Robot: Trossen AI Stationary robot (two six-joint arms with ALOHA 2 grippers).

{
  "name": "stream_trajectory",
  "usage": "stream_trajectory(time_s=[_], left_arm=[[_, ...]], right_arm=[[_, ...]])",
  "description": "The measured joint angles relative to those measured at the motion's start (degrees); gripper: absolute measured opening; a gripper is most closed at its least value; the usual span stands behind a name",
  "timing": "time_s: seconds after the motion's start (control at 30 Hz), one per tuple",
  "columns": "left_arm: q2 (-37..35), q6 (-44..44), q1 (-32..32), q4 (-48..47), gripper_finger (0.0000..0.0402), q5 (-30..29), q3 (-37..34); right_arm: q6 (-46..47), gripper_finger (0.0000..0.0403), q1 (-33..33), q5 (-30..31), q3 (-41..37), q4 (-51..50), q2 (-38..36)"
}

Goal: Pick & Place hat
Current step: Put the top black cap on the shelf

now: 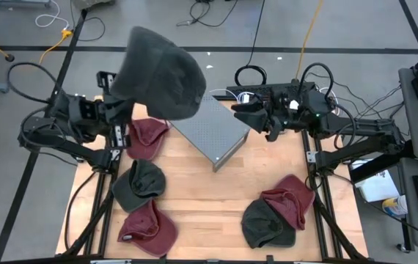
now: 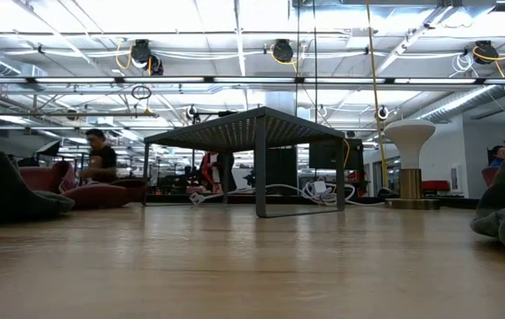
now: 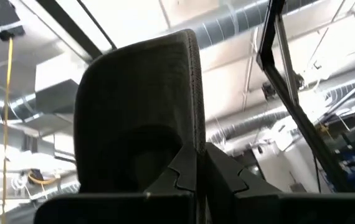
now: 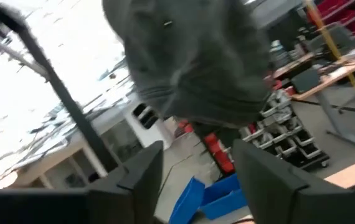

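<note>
Grey hat [image 1: 161, 73] pinched in left jaws, hiding them from above; right jaws apart, empty.

A big room with a gray floor

Round silver pipes [image 3: 277, 25] run across the ceiling. Cables [image 1: 55, 33] lie on the floor [image 1: 18, 154]. Bright lights [image 2: 235, 18] shine up high. Blue bins [image 4: 212, 190] sit below.

We see a wooden table [image 1: 209, 191] carrying a grey mesh stand [image 1: 210, 130], three maroon hats [image 1: 147, 136] and two dark hats [image 1: 138, 183].
</note>
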Motion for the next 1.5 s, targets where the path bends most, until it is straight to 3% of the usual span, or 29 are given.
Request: stream_trajectory(time_s=[0.13, 0.3, 0.53, 1.03, 1.3, 1.5], left_arm=[[-0.42, 2.78, -1.03, 1.6, 0.0009, -1.05, 0.0], [-0.4, 6.3, -2.14, 2.94, 0.0009, -3.56, 0.0], [2.38, 6.27, -3.07, 3.33, 0.0009, -6.42, 0.0], [12.65, 4.67, -2.99, 11.72, 0.0009, -7.52, -0.02], [16.01, 1.9, -1.94, 12.18, 0.0009, -7.94, -0.02], [16.0, 2.14, -1.96, 12.57, 0.0009, -8.8, -0.07]], right_arm=[[5.55, 0.0254, 0.13, 6.84, -0.01, 1.43, 0.74], [11.21, 0.0286, 0.09, 6.95, -0.09, 8.13, 3.4], [14.69, 0.0284, -0.05, 6.85, -0.09, 16.27, 6.49], [20.03, 0.0283, 0.69, 5.2, -0.07, 18.19, 7.39], [20.52, 0.0283, 2.86, 1.52, -0.07, 21.27, 7.41], [21.44, 0.0283, 4.39, -5.38, -0.07, 25.76, 6.98]])
